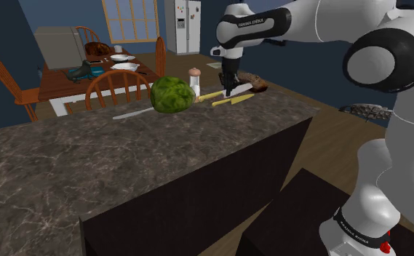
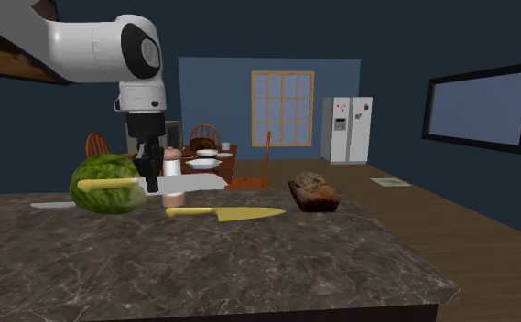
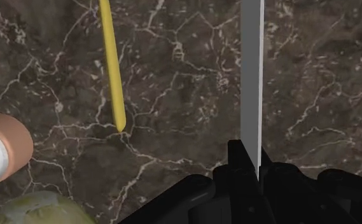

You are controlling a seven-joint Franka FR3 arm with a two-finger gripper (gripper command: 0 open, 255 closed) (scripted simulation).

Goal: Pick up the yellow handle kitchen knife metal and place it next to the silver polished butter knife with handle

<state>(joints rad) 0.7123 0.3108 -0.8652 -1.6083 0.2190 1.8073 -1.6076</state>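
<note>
My gripper (image 2: 148,183) is shut on the pale grey blade (image 3: 252,76) of a knife with a yellow handle (image 2: 103,184). It holds the knife level, a little above the dark marble counter (image 2: 276,265). In the shoulder view the gripper (image 1: 229,89) hangs between the green melon (image 1: 172,94) and the bread loaf (image 1: 255,81). The silver butter knife (image 1: 134,113) lies flat on the counter beyond the melon, and in the second exterior view the butter knife (image 2: 52,205) is at the far left. The fingertips (image 3: 236,153) pinch the blade's edge.
An all-yellow knife (image 2: 226,213) lies on the counter close under the gripper, its handle beside the held blade. A white shaker (image 2: 173,174) stands next to the melon (image 2: 107,183). The bread loaf (image 2: 311,192) sits further along. A dining table with chairs (image 1: 89,69) stands behind.
</note>
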